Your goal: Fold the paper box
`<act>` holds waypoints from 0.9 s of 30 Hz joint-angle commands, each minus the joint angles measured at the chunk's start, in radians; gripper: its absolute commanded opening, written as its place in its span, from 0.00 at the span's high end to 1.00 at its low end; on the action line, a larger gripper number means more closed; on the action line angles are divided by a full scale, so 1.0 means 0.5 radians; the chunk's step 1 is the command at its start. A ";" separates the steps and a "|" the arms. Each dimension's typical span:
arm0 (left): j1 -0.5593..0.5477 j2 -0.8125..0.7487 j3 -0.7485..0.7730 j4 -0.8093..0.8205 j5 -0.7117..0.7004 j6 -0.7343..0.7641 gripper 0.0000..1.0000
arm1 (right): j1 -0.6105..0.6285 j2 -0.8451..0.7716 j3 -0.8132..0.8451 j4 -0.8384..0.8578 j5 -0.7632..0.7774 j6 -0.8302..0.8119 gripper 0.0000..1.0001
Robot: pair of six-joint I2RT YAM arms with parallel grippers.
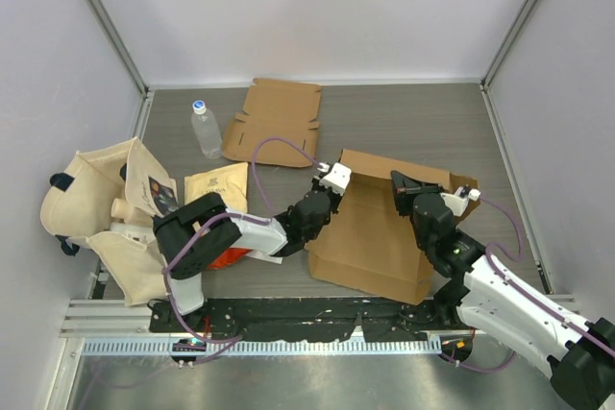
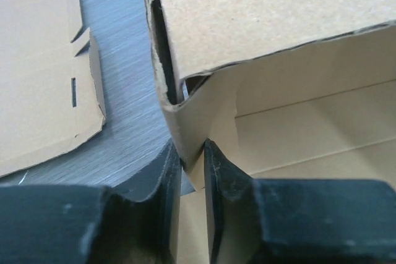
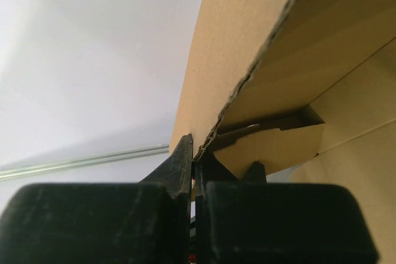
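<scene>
The brown paper box [image 1: 375,237] lies half-folded right of the table's middle, its walls partly raised. From the left, my left gripper [image 1: 332,187] reaches the box's far-left corner. In the left wrist view this gripper [image 2: 192,151] is partly open around the box's corner flap [image 2: 185,125], with a black finger on each side. Further right, my right gripper [image 1: 405,189] holds the box's raised far wall. The right wrist view shows that gripper [image 3: 193,148] shut on the torn edge of that wall [image 3: 247,41], fingertips nearly touching.
A second flat cardboard blank [image 1: 276,120] lies at the back, also visible as the cardboard blank [image 2: 37,78] in the left wrist view. A plastic bottle [image 1: 205,129], a brown paper pouch [image 1: 216,186] and cream tote bags [image 1: 101,213] occupy the left side. Grey walls enclose the table.
</scene>
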 commanded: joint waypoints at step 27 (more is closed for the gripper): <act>0.006 0.193 0.174 0.254 -0.372 0.063 0.71 | 0.031 0.181 0.167 -0.180 -0.094 0.370 0.99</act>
